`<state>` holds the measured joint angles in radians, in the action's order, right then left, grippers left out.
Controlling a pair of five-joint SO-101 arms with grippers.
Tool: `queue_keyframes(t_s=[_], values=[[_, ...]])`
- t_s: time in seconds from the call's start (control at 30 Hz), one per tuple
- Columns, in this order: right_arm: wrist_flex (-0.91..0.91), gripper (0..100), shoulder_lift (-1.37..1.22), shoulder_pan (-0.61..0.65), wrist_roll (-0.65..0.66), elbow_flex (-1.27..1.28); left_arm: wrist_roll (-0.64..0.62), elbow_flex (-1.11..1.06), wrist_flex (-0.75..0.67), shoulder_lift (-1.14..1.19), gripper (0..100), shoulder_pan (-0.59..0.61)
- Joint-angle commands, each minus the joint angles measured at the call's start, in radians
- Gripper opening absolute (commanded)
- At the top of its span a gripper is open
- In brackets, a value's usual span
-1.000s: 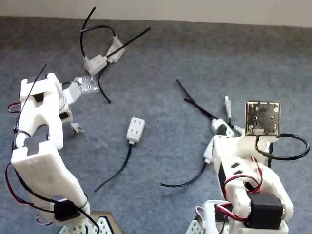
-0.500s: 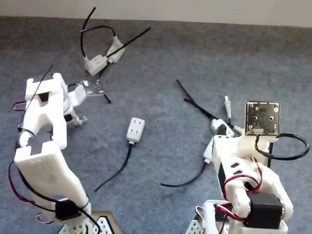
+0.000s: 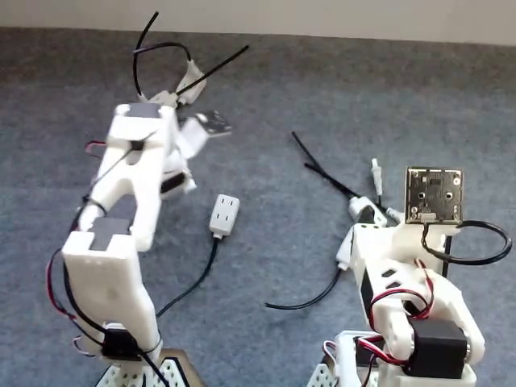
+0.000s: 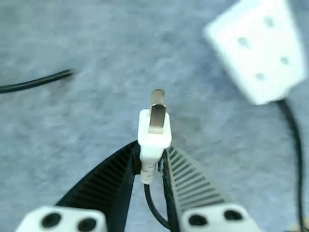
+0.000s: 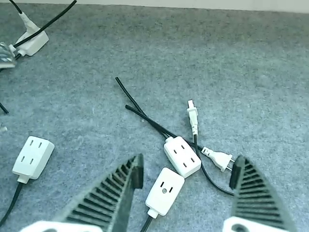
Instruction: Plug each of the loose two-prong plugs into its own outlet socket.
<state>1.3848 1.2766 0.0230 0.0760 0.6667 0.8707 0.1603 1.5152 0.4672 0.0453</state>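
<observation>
Plug (image 4: 154, 128) is sitting clamped in my left gripper (image 4: 150, 155), prongs pointing out near the white outlet socket (image 4: 258, 48); my right gripper (image 5: 188, 170) is hanging part open above another loose plug (image 5: 218, 159).

The high view looks steeply down on the grey carpeted table (image 3: 322, 97), with the white left arm (image 3: 129, 201) and white right arm (image 3: 403, 282) entering from its lower edge. The left wrist view sits close over the carpet, facing down past the white two-prong plug (image 4: 153, 130). The right wrist view looks forward, slanting across the table from farther off. All three share the white block-shaped outlet socket (image 3: 224, 214) (image 4: 258, 48) (image 5: 33, 155), which lies at the high view's centre.
</observation>
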Motion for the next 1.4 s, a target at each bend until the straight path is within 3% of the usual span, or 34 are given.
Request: queue_keyframes(t_s=[0.0, 0.13, 0.37, 0.53, 0.8, 0.93, 1.13, 1.37], values=[[-0.015, 28.6, -0.021, -0.008, -0.005, -0.004, -0.041, -0.004, 0.126, 0.024, 0, -0.082], [-0.015, 28.6, -0.021, -0.008, -0.005, -0.004, -0.041, -0.004, 0.129, 0.093, 1, -0.067], [-0.015, 28.6, -0.021, -0.008, -0.005, -0.004, -0.041, 0.093, 0.135, 0.12, 18, 0.025], [-0.015, 28.6, -0.021, -0.008, -0.005, -0.004, -0.041, 0.094, 0.14, 0.087, 17, 0.044], [-0.015, 28.6, -0.021, -0.008, -0.005, -0.004, -0.043, 0.024, 0.138, 0.054, 17, -0.031], [-0.015, 28.6, -0.021, -0.008, -0.005, -0.004, -0.146, 0.031, 0.13, 0.051, 17, -0.074], [-0.015, 28.6, -0.021, -0.008, -0.005, -0.004, -0.153, 0.021, 0.098, 0.059, 17, -0.104], [-0.015, 28.6, -0.018, -0.008, -0.005, -0.004, -0.147, 0.022, 0.097, 0.059, 6, -0.074]])
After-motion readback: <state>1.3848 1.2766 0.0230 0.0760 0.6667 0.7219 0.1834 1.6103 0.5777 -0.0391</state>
